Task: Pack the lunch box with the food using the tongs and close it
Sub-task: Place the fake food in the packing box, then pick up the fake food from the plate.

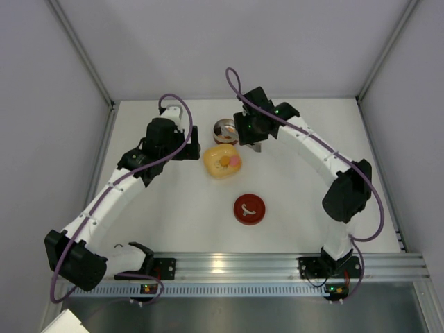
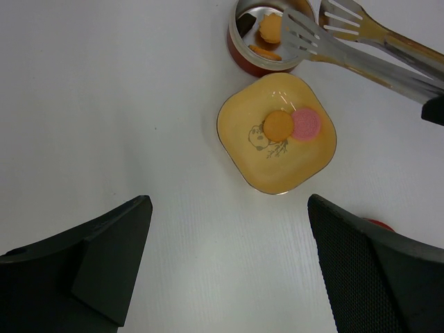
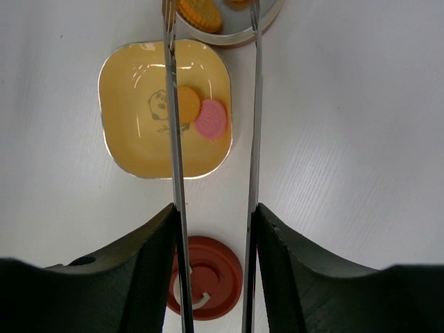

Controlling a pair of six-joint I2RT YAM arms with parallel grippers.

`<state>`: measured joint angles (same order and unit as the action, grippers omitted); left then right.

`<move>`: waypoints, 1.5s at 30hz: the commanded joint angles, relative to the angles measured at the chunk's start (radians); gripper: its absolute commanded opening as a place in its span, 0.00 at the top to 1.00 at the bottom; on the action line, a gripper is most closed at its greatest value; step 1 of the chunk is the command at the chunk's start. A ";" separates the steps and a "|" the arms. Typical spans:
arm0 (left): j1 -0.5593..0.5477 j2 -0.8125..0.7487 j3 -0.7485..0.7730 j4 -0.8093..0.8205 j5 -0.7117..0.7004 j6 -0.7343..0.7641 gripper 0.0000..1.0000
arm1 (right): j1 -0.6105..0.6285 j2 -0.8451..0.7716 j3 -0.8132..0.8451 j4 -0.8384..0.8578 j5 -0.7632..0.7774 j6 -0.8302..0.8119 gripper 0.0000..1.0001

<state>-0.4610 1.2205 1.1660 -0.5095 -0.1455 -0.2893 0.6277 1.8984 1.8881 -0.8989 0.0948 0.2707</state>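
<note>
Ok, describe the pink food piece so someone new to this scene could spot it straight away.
On the white table, find the yellow rounded-square dish next to the round lunch box. Two small discs lie touching at its centre: the pink piece is the only pink one, on the far side of the orange piece from the little drawing.

Tongs (image 2: 305, 38) above open tin (image 2: 239, 59), lid (image 1: 249, 209) apart
</note>
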 commanded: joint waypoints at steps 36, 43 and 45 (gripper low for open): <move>-0.001 0.004 -0.005 0.011 0.014 -0.005 0.01 | 0.199 -0.033 -0.184 0.025 0.103 -0.073 0.55; -0.001 0.004 -0.005 0.011 0.014 -0.007 0.01 | 0.208 -0.013 -0.161 0.012 0.108 -0.080 0.56; 0.001 0.004 -0.005 0.012 0.014 -0.007 0.01 | 0.214 -0.009 -0.158 0.008 0.106 -0.084 0.56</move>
<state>-0.4610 1.2205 1.1656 -0.5095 -0.1448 -0.2893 0.8120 1.8771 1.6794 -0.8986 0.1825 0.2043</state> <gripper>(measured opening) 0.990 0.448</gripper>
